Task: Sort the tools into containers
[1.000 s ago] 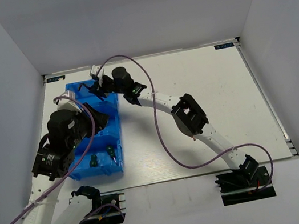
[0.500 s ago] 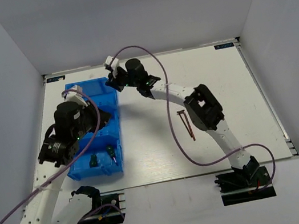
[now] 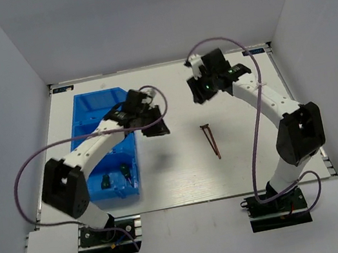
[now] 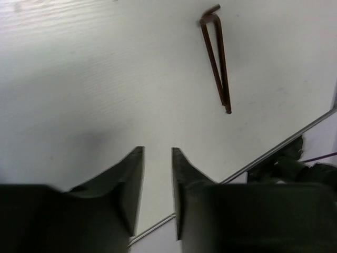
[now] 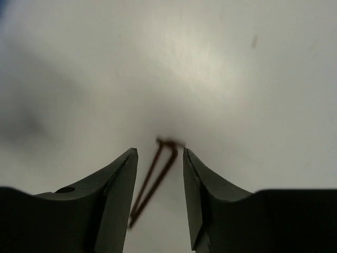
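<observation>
The blue three-compartment bin (image 3: 83, 115) stands at the table's left. Two green-handled screwdrivers (image 3: 106, 181) lie in its near compartment. Two dark-red hex keys (image 3: 211, 140) lie side by side on the table's middle; they also show in the left wrist view (image 4: 216, 58) and the right wrist view (image 5: 158, 174). My left gripper (image 3: 157, 126) (image 4: 158, 153) hovers just right of the bin, left of the keys, jaws slightly apart and empty. My right gripper (image 3: 201, 92) (image 5: 159, 153) is open and empty, above and behind the keys. The thin precision screwdrivers are not visible.
The white table (image 3: 258, 150) has a raised edge strip at right (image 3: 296, 104). Grey walls enclose the back and sides. Purple cables loop over both arms. The right arm's base (image 4: 295, 163) shows in the left wrist view.
Both grippers have left the bin: the left swung right past its edge, the right swung right and back over the table's middle. The hex keys now lie uncovered.
</observation>
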